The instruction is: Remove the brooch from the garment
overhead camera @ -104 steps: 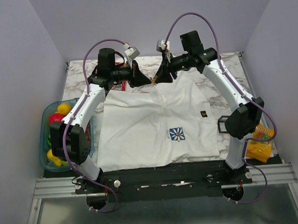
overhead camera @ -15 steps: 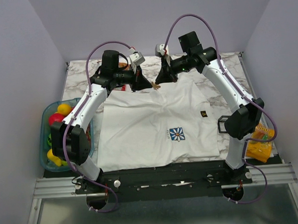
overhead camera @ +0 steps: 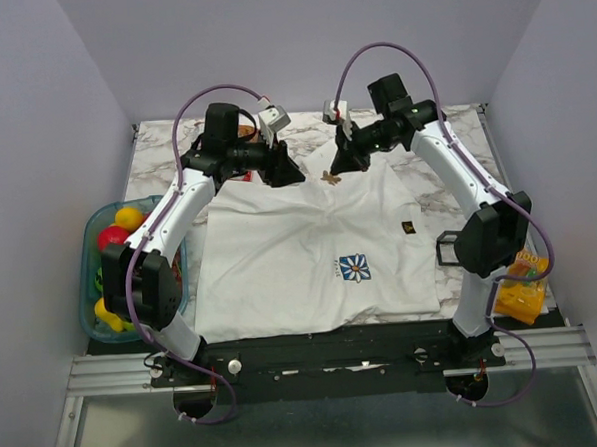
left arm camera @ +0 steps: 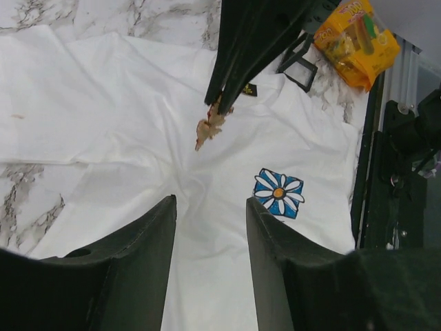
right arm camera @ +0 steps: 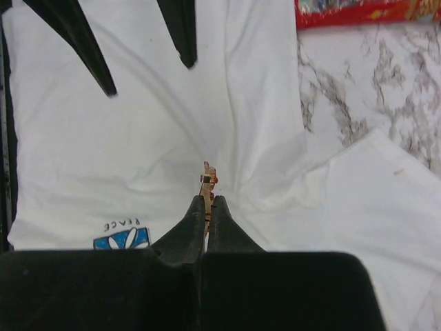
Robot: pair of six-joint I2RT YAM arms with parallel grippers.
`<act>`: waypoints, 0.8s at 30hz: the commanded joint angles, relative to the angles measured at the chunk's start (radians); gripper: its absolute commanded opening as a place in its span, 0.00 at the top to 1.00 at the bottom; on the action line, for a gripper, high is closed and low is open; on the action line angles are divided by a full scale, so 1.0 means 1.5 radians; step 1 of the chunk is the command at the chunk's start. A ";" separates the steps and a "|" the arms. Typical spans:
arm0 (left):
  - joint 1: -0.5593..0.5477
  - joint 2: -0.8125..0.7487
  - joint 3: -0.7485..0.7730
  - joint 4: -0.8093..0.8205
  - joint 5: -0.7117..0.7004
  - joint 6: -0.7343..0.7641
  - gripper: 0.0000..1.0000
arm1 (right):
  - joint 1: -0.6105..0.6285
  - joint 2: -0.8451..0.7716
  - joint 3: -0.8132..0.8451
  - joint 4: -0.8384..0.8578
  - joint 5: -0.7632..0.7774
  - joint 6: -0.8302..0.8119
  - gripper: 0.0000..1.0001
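Here | right pincer (right arm camera: 207, 200) clenched on brooch (left arm camera: 210, 126) | left pincer (left arm camera: 210, 210) released | brooch edge-on right wrist, broadside left wrist

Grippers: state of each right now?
Left gripper: open, holding nothing.
Right gripper: shut on the brooch.

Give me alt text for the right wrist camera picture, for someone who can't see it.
The right gripper, jaws shut, pinches a tiny orange-red leaf-shaped brooch over a creased white T-shirt on a marble table. The left gripper, jaws open, hangs at the top left; a blue-and-white daisy print shows lower left.
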 commanded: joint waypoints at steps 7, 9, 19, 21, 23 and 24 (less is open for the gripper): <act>-0.001 0.001 -0.107 -0.083 -0.104 0.136 0.50 | -0.119 -0.183 -0.277 -0.127 0.208 -0.167 1.00; -0.001 0.020 -0.119 -0.084 -0.118 0.153 0.51 | -0.149 -0.222 -0.343 -0.126 0.251 -0.196 0.99; -0.001 0.126 -0.091 -0.088 -0.135 0.142 0.54 | -0.221 -0.428 -0.637 -0.060 0.420 -0.374 0.99; -0.001 0.140 -0.081 -0.095 -0.134 0.138 0.54 | -0.223 -0.447 -0.681 -0.021 0.459 -0.387 1.00; -0.001 0.142 -0.079 -0.091 -0.127 0.126 0.54 | -0.223 -0.463 -0.721 0.045 0.490 -0.412 0.99; -0.001 0.139 -0.079 -0.087 -0.124 0.124 0.54 | -0.223 -0.489 -0.740 0.070 0.516 -0.422 1.00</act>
